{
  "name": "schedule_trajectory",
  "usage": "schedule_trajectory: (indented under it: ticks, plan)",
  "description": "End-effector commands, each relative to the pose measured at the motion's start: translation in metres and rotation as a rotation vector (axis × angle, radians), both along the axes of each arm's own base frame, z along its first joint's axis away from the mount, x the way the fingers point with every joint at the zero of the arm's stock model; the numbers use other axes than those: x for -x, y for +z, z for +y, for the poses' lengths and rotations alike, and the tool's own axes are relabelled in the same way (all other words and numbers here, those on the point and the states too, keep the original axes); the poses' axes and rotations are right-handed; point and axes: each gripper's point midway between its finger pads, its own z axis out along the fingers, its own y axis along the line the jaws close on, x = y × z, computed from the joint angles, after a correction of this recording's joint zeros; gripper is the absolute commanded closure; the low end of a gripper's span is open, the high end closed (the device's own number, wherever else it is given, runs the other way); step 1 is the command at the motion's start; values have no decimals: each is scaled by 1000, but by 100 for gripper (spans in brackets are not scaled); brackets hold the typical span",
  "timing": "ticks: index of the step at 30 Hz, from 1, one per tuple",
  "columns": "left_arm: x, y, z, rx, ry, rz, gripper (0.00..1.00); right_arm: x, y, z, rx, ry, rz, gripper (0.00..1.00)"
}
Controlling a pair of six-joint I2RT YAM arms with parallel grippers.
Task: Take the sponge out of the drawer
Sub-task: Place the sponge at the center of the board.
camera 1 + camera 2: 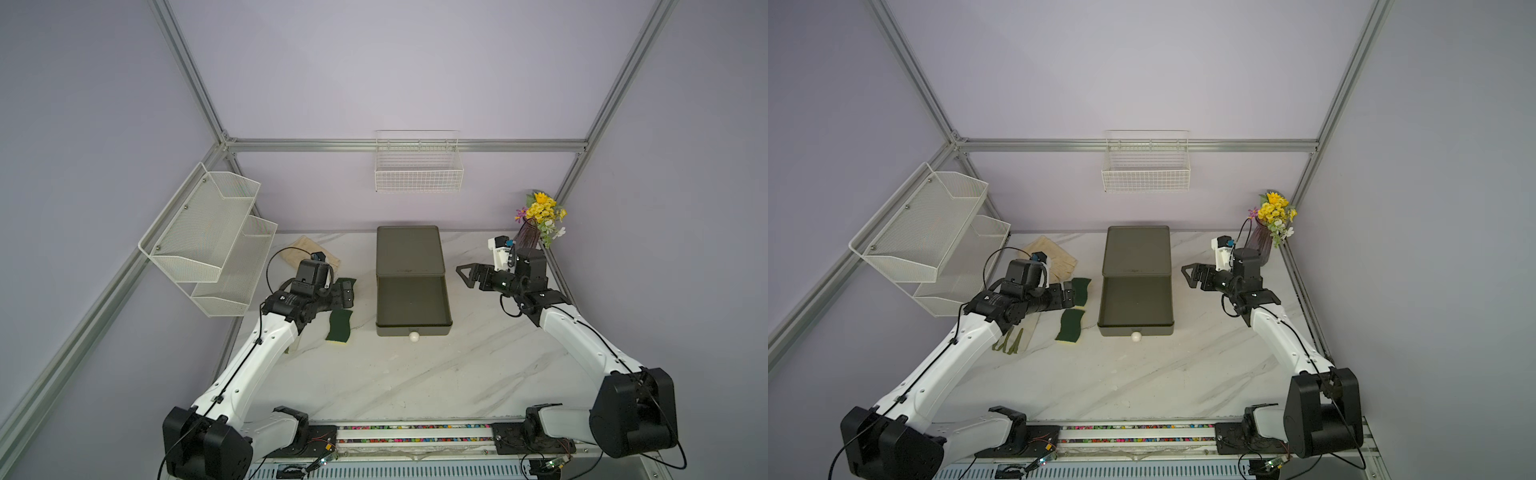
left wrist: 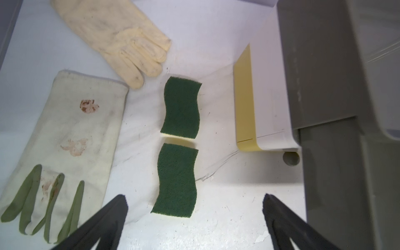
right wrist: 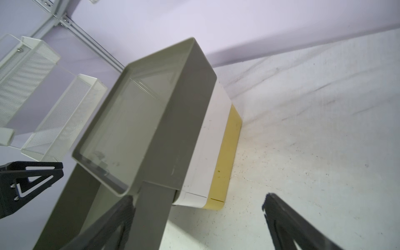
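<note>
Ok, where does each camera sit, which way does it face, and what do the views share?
Top views: high above the arms' bases, looking down over the table; left arm and right arm show.
Left wrist: on the left arm, looking past the open left gripper at two sponges and two gloves.
Right wrist: on the right arm, looking past the open right gripper at the drawer unit.
Shared: all show the drawer unit.

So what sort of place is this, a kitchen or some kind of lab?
Probably a robot test booth staged as a home counter: two robot arms fixed at a marble-look table, an aluminium frame, and props like sponges, gloves and a drawer unit.
</note>
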Motion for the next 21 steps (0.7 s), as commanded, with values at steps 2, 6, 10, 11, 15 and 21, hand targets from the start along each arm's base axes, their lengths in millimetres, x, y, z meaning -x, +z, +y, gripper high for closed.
schedule_trajectory:
  ticks: [2, 6, 10, 11, 15, 21]
  plan:
    - [-3, 16, -6, 3, -68, -93, 0, 16, 36, 12, -10, -17, -25, 3]
    - [-3, 20, -6, -12, -94, -115, 0, 34, 61, 31, -14, 8, -35, 3]
    - [-2, 22, -6, -30, -112, -127, 0, 57, 78, 55, -26, 43, -24, 3]
    - [-2, 23, -5, -38, -115, -132, 0, 64, 80, 61, -31, 56, -15, 3]
    - [-1, 26, -5, -54, -132, -153, 0, 84, 81, 72, -14, 50, 28, 3]
    - [5, 39, -26, 16, -243, -204, 0, 98, 68, 72, 61, -6, 83, 3]
